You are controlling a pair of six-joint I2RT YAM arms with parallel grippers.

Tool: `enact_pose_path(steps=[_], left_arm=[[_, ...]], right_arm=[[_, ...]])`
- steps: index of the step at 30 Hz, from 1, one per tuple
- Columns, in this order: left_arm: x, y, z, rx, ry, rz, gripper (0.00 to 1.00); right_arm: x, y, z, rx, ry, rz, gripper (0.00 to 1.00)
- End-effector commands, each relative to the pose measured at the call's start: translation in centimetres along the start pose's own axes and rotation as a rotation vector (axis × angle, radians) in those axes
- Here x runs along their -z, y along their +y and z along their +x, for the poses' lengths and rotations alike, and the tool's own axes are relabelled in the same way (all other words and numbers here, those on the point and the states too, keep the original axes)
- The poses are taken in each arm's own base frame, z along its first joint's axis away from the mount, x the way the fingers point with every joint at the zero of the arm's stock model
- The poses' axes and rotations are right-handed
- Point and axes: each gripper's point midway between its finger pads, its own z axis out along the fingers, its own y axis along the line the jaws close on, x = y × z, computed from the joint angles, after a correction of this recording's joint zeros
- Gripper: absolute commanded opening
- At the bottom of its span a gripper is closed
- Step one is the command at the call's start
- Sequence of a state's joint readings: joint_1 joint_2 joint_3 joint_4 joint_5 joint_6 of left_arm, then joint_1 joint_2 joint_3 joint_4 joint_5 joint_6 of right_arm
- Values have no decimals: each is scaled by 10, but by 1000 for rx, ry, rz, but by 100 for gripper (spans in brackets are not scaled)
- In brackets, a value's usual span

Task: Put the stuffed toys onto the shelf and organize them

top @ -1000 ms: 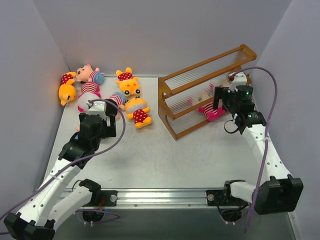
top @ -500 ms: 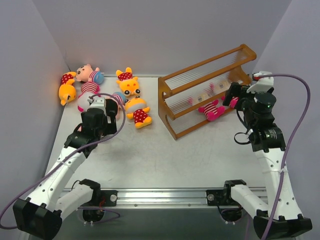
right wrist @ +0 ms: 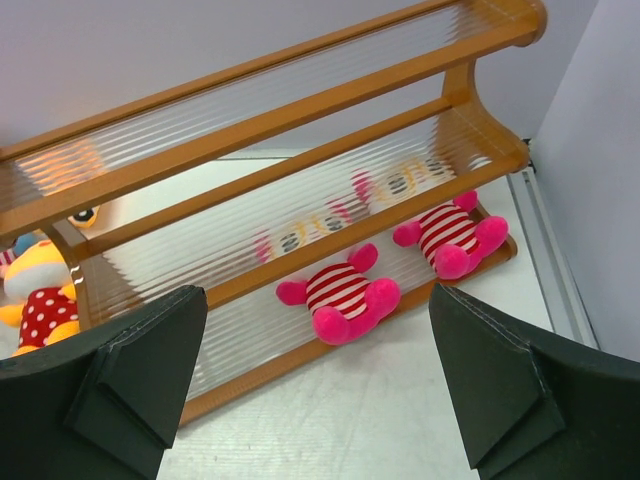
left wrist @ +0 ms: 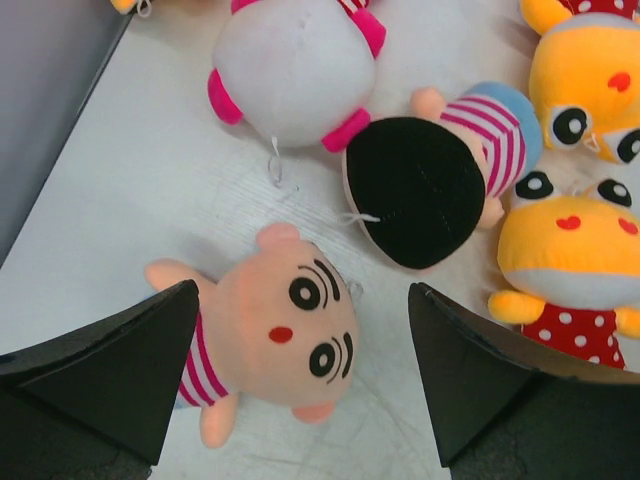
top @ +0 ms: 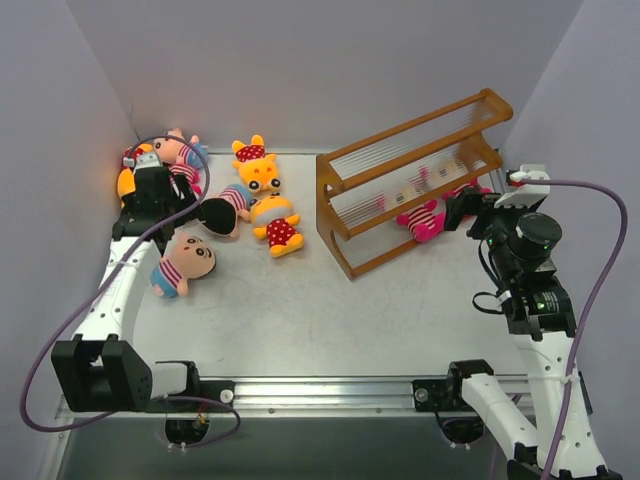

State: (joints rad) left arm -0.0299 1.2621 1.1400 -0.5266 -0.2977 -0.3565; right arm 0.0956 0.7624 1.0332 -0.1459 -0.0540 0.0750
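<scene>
The shelf stands at the back right. Two magenta-limbed striped toys lie on its lowest tier. My right gripper is open and empty. It hangs in front of that tier, apart from the toys, as the right wrist view shows. My left gripper is open and empty at the far left. In the left wrist view it is above a peach-faced boy, which lies face up on the table.
A boy lying face down with black hair, a white-headed magenta toy and two yellow bears lie close together beyond the left gripper. More toys sit in the far left corner. Grey walls close three sides.
My left arm swung back toward the far left corner, uncovering the face-up boy on the table. My right gripper drew back to the right from the shelf, leaving the magenta toys on the lowest tier.
</scene>
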Motion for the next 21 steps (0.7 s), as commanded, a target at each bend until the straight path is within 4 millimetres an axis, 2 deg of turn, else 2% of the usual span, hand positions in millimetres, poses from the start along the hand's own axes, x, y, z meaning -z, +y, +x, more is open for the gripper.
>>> enact_pose_path(steps=[1,3,6,11,15,21], left_arm=[[-15,-1,-49,92,-90,0,94],[-25,7,-59,111,-100,-26,94],[-54,22,-68,141,-100,-87,94],[-79,42,-83,147,-134,-149,94],[-96,41,-84,101,-139,-151,94],[-110,39,-71,78,-93,-143,94]], right_arm=[[2,13,-8,23,-61,-63,99],[4,16,-7,29,-70,-77,99],[5,20,-5,38,-78,-95,100],[2,24,6,50,-69,-115,99],[0,27,12,54,-61,-125,99],[-6,31,21,72,-33,-140,99]])
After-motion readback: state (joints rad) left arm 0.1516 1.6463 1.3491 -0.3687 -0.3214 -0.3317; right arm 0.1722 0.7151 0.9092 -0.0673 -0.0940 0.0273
